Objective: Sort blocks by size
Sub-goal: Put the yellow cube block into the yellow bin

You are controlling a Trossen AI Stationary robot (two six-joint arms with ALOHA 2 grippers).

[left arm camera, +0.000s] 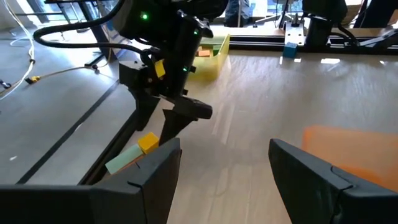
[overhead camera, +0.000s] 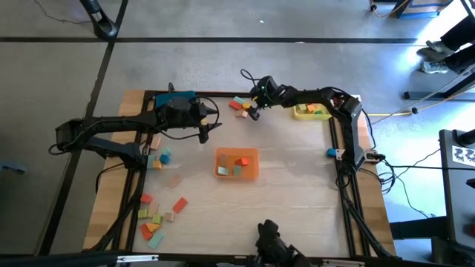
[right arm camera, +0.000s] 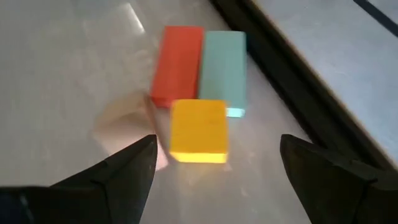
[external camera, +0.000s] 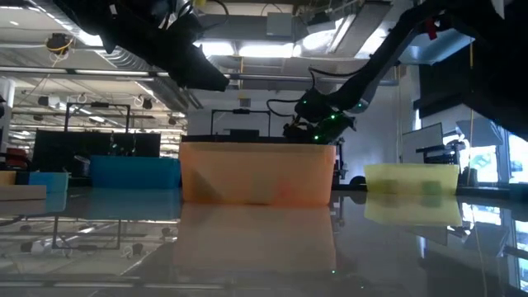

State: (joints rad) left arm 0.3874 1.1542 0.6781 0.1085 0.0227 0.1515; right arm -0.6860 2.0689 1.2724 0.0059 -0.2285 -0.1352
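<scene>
Step in hand: pick approach, judged. The right gripper (right arm camera: 214, 168) hangs over a small cluster of blocks near the table's far edge, about 12 o'clock from the orange tray (overhead camera: 237, 175).
Right gripper state: fingers spread wide, nothing between them; a yellow block (right arm camera: 198, 130) lies in the gap below.
Cluster: yellow block touching a red block (right arm camera: 178, 65) and a light blue-green block (right arm camera: 224, 71), which lie side by side.
Left gripper (left arm camera: 224, 180): fingers spread, empty, held over bare table at about 10 o'clock from the orange tray.
Other blocks: a loose scatter (overhead camera: 158, 215) at 7 to 9 o'clock of the orange tray; several already in the orange tray and in the yellow tray (overhead camera: 300, 115) at 2 o'clock.
Next move calls for: lowering squarely over the yellow block and closing without nudging its neighbours.
</scene>
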